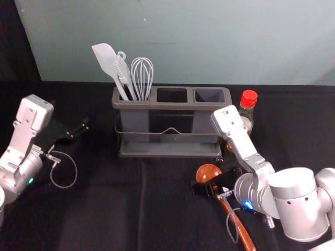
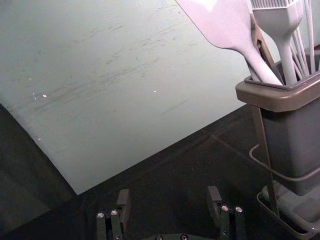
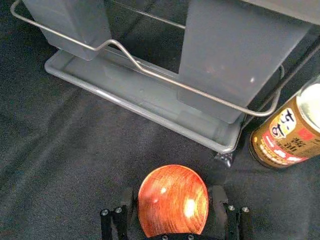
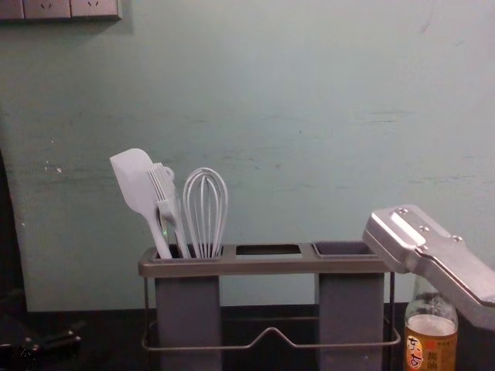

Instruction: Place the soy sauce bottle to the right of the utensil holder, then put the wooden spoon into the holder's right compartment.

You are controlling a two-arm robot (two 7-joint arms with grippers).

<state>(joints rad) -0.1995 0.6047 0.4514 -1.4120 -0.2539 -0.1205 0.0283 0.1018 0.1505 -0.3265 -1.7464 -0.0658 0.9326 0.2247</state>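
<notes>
In the head view, right of bottom center, your right claw [image 1: 215, 183] is spread around the wooden spoon [image 1: 208, 172], released, with the spoon's bowl between its fingers. The spoon lies on the black tabletop [image 1: 104, 214], its handle slanting toward the lower right. Your left claw [image 1: 78, 132] is released too, parked at mid-left. You have the soy sauce bottle [image 1: 248, 100] upright just right of the utensil holder [image 1: 170, 106] (whose right compartment [image 1: 210, 95] is empty), partly behind your right arm.
</notes>
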